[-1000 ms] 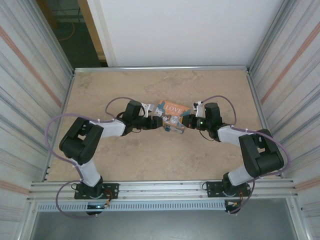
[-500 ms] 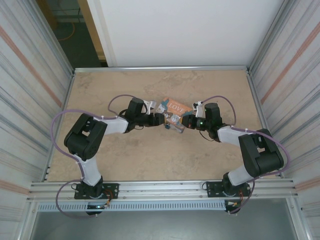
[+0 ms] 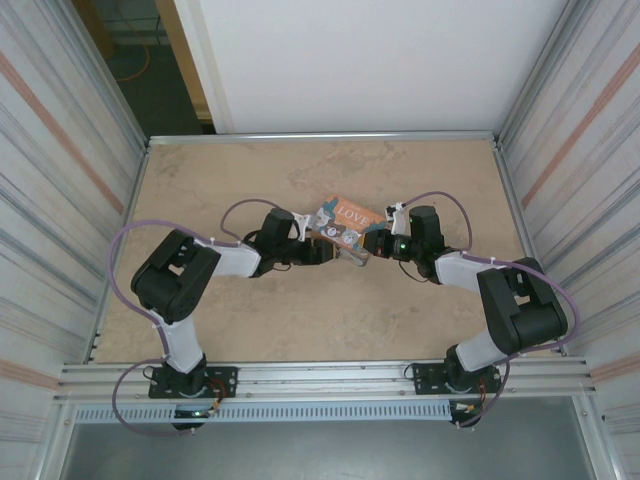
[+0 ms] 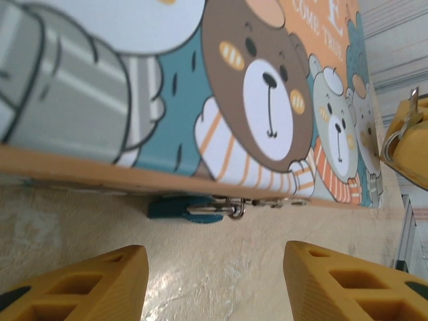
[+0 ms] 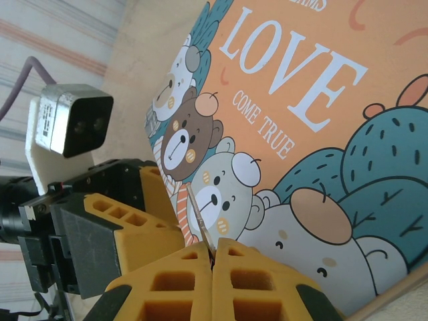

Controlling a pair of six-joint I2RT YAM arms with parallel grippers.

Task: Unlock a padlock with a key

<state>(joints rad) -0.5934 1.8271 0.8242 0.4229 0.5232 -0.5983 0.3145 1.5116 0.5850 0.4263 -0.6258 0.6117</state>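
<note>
One padlock (image 4: pixel 168 209) lies partly hidden under the box (image 4: pixel 267 100) edge

The top camera hangs above and behind the arm bases and looks down from far off on the whole tabletop (image 3: pixel 200 180), with the picture box (image 3: pixel 345 222) small at its middle. The left wrist camera sits low and very close, peering past its own left hand (image 4: pixel 214 267) at the box's near edge. The right wrist camera looks past the right hand (image 5: pixel 212 257) across the lid toward the left hand, so all three views share that box.
</note>
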